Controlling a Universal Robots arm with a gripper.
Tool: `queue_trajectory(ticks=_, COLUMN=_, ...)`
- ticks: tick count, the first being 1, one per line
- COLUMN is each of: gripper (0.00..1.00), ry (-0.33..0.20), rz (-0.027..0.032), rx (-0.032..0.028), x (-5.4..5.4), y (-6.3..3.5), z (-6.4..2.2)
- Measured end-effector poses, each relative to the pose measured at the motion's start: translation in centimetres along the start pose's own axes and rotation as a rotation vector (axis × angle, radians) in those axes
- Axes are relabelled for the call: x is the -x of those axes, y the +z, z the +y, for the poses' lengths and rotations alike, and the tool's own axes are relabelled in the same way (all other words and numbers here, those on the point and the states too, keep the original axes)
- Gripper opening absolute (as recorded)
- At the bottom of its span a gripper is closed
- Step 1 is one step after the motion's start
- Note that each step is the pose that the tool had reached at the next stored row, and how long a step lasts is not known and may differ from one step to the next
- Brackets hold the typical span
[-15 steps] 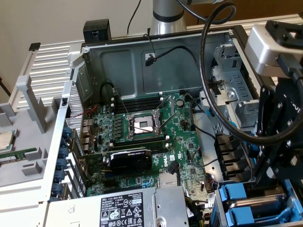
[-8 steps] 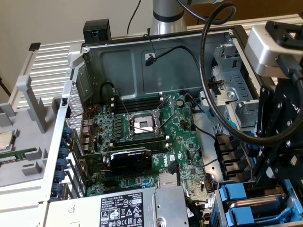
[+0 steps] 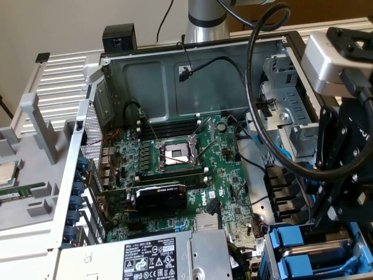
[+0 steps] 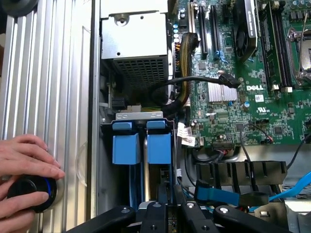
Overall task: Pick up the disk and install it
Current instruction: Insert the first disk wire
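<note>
**Pincer [image 4: 170,201] over the disk [image 4: 159,148] in the drive bay [image 4: 138,115]**

In the wrist view, we see the disk standing on edge in the drive bay of the open computer case. Its blue carrier frame sits side by side with a second blue carrier [image 4: 121,148], and a thin silver strip shows between the two. The disk is the one nearer the motherboard [image 4: 252,111], and the far ends of both carriers line up at the bay's metal rim.

The pincer hangs just above the near end of the disk. Its black fingers [image 4: 156,213] are drawn together, with only a thin dark gap between them. We cannot tell whether they pinch the carrier or merely rest near it.

Beyond the bay lies the power supply [image 4: 133,43]. On the ribbed grey panel [image 4: 48,73] beside the case, a person's hand [image 4: 24,158] grips a black knob with a blue ring [image 4: 30,193].

In the exterior view, the arm's black wrist [image 3: 349,175] stands over the bay at the exterior view's right. The open processor socket [image 3: 175,153] and the graphics card [image 3: 160,198] are near the middle of the board. A small square processor chip [image 3: 4,173] lies well apart at the exterior view's left.
</note>
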State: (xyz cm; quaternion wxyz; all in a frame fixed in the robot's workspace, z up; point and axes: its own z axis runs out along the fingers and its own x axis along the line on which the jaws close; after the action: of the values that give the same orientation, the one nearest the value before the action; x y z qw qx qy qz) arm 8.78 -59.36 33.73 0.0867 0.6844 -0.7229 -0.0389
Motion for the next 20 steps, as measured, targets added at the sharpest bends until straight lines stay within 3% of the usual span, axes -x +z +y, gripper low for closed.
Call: queue_trajectory(ticks=20, gripper=0.17, ry=0.003, rz=-0.0003, rx=0.0003, x=0.01, y=0.25, z=-0.12)
